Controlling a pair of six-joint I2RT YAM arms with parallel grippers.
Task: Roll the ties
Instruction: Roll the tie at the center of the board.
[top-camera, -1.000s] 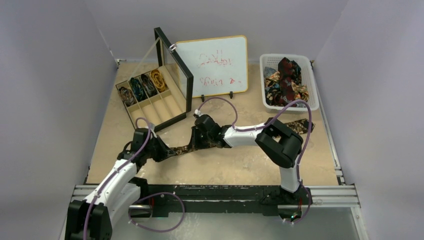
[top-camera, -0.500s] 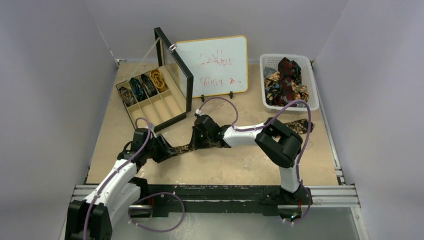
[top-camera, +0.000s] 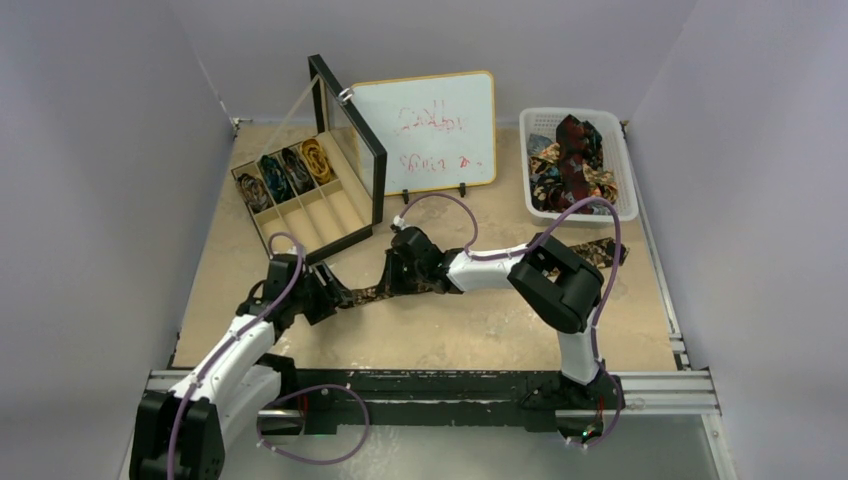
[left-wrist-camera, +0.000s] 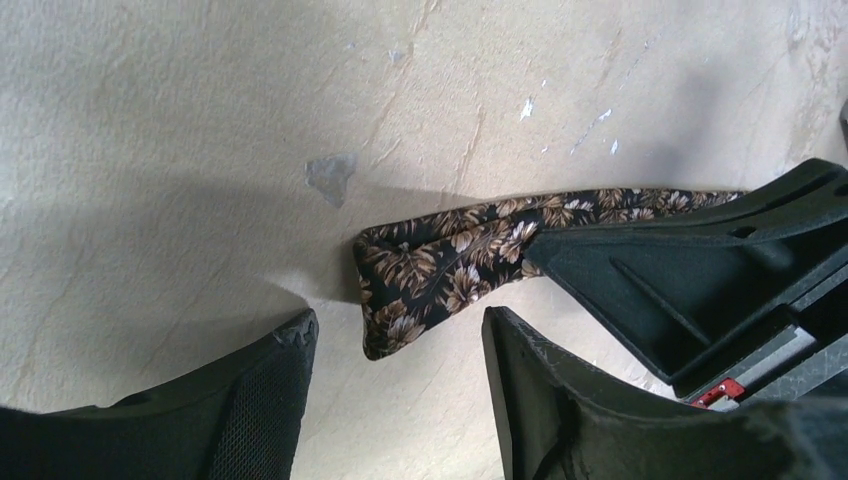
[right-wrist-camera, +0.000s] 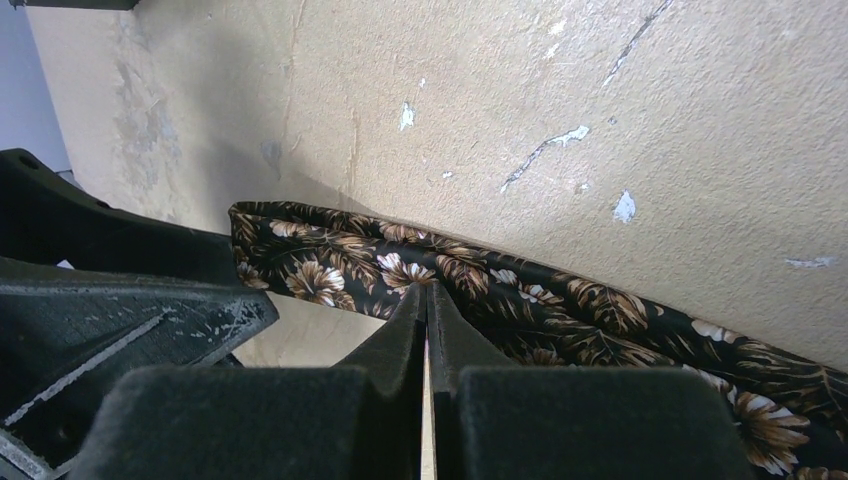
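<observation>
At bench (top-camera: 480, 330) front-left, L pincer (left-wrist-camera: 395, 335) has just gone from shut to roughly half open. Its fingers (left-wrist-camera: 270, 390) now stand either side of the tie (left-wrist-camera: 440, 260)'s folded end, gripping nothing. Tie lies on bench, running right toward R pincer (right-wrist-camera: 427, 295), which hasn't changed: closed tight, tips pressed onto the cloth mid-strip, nothing visible between them. My read: L has let go of the first fold while R pins the strip; roll barely begun, so L prob. needs a fresh grip to carry on coiling. Further back, box (top-camera: 300, 225) holds four rolls (top-camera: 285, 172). Far right, basket (top-camera: 575, 112) w/ loose ties (top-camera: 570, 160) left to do.
</observation>
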